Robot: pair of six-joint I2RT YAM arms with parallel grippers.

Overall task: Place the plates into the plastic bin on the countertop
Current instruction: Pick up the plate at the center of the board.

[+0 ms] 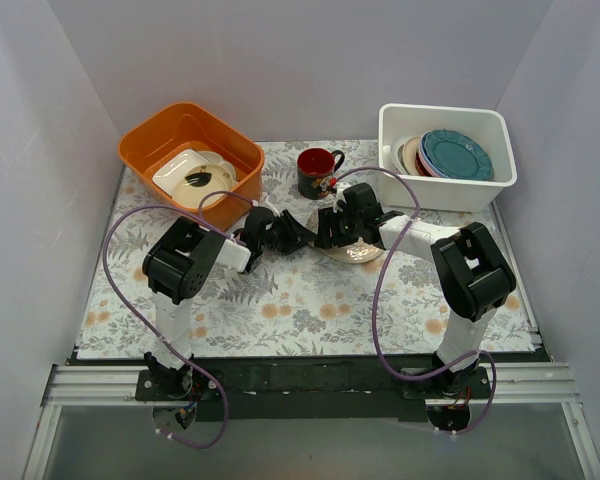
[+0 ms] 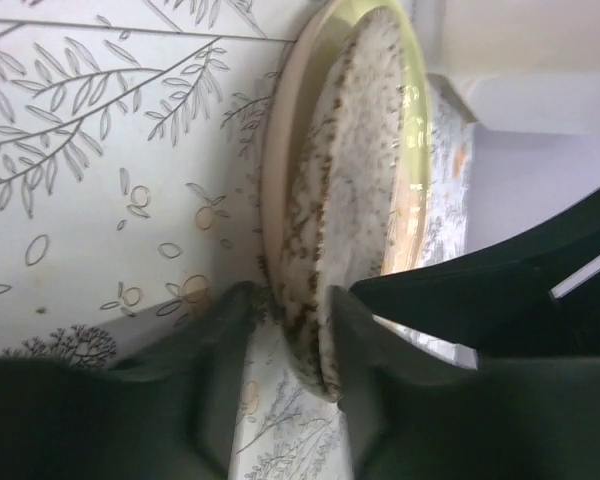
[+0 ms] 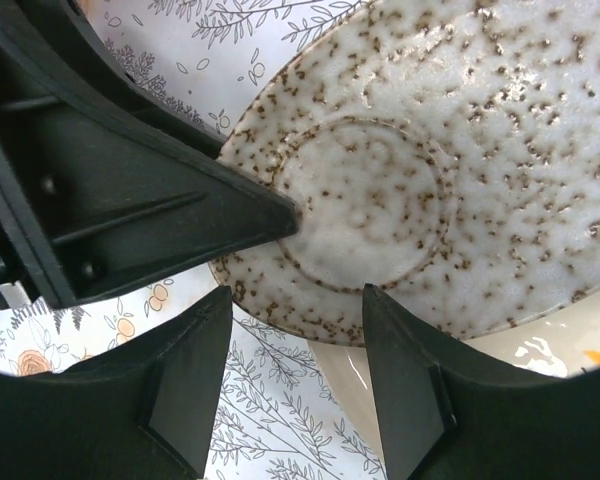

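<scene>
Our left tool (image 2: 290, 305) pinched the speckled plate (image 3: 460, 150) by its rim at mid-counter (image 2: 80, 220). Our right tool (image 3: 297, 300) hovered open above it, the bin (image 1: 445, 195) at one o'clock.

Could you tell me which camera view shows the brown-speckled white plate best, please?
The right wrist view: the brown-speckled white round plate fills it, face-on. The left wrist view shows it edge-on; the top external view shows only a mostly hidden sliver.

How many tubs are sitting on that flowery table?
2. An orange tub at the far left holds white dishes. The white plastic bin at the far right holds plates lying in a stack. None looks hidden.
</scene>
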